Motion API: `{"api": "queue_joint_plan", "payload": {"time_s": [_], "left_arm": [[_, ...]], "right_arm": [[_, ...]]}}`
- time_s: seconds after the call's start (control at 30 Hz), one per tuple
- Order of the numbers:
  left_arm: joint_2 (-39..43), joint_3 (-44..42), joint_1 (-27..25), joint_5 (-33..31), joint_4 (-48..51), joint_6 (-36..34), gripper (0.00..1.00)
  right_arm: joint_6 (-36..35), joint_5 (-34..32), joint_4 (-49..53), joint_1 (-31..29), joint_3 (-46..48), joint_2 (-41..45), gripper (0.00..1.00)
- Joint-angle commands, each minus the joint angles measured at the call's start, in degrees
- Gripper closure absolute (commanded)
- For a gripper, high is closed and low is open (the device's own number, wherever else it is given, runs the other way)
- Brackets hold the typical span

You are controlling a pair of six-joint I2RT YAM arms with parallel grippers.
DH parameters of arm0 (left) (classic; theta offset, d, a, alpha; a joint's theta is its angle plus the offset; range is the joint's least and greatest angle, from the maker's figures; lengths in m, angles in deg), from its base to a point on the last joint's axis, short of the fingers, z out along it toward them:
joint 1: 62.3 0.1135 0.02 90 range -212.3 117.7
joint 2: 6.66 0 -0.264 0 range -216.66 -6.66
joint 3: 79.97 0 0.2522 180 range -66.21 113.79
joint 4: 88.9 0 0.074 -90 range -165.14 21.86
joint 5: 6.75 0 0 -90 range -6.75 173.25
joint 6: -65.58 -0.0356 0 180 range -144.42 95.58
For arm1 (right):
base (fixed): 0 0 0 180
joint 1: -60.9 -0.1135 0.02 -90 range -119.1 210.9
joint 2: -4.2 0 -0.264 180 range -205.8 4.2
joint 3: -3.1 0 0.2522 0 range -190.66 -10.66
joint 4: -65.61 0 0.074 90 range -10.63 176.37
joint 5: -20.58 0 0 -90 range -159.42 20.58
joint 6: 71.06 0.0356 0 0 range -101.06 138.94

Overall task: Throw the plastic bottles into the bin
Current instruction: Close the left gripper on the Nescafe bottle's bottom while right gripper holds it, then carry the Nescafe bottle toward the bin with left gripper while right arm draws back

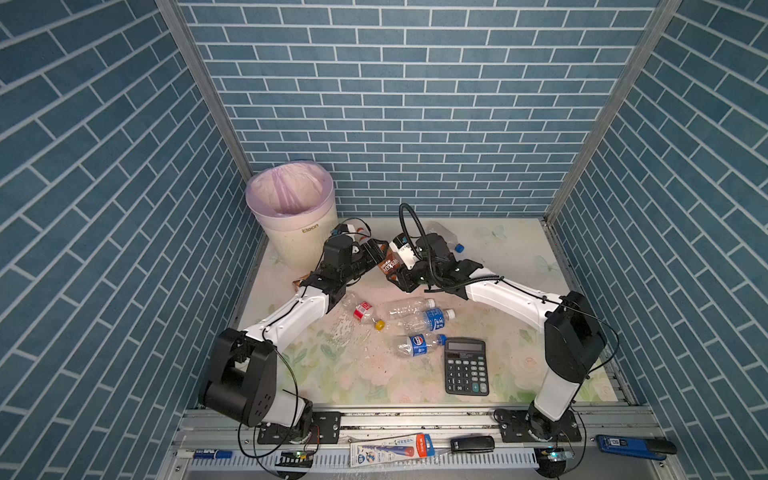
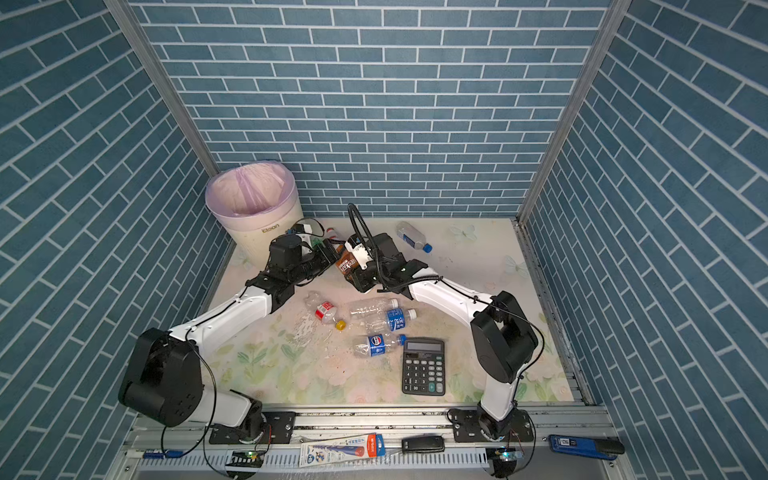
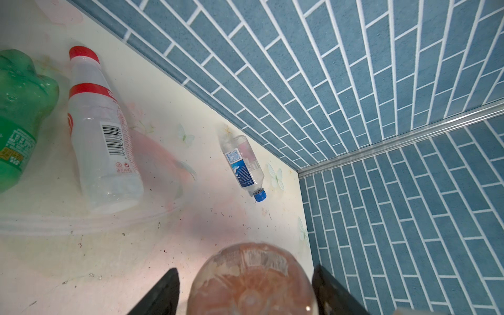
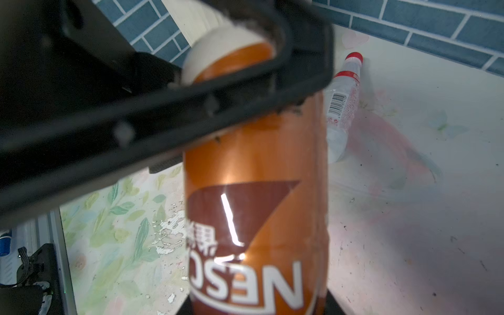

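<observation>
Step in hand: handover, judged. Coffee bottle (image 1: 390,266) sits between both arms, near the bin (image 1: 291,241).

Right pincer (image 4: 256,305): narrow, clamped on the bottle.

Left pincer (image 3: 245,272): mostly open, jaws hugging the same bottle (contact looks firm on one side).

Next: right releases, left carries it over the rim.

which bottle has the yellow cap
The clear bottle with the red label, lying mid-table; every other cap in view is white, blue or red.
</observation>
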Motion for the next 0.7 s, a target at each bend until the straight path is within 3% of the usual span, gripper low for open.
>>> {"api": "queue_joint_plan", "payload": {"time_s": [0.0, 0.3, 0.5, 0.67], "left_arm": [[-0.4, 0.7, -0.3, -0.8, -0.5, -0.5, 0.25], [-1.2, 0.9, -0.3, -0.1, -0.7, -0.9, 0.33], [-0.9, 0.5, -0.3, 0.1, -0.8, -1.1, 0.44], [0.4, 0.7, -0.3, -1.5, 1.7, -3.2, 0.48]], "right_arm": [[0.5, 1.1, -1.2, -0.4, -2.5, -1.1, 0.57], [0.1, 1.2, -0.9, -0.5, -2.7, -1.5, 0.57], [0.0, 0.8, -1.0, -0.5, -3.4, -1.9, 0.57], [0.0, -0.3, -0.3, -0.5, -4.0, -2.1, 0.46]]}}
